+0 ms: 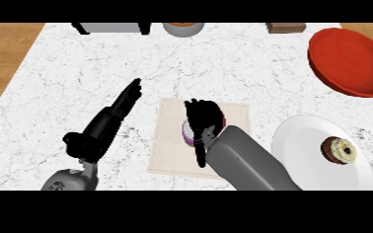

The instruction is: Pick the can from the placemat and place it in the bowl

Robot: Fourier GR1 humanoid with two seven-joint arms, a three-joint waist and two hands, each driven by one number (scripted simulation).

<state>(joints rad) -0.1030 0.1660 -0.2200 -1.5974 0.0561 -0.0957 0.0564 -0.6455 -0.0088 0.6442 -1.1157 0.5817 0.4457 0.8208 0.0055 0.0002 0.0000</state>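
Right robot hand (202, 116) open over can (187, 131)

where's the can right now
In the head view the can sits on the beige placemat at lower centre, with the right hand open over it. The white plate lies to its right.

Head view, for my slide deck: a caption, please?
Right hand open over the can on the placemat; red bowl waits at right.
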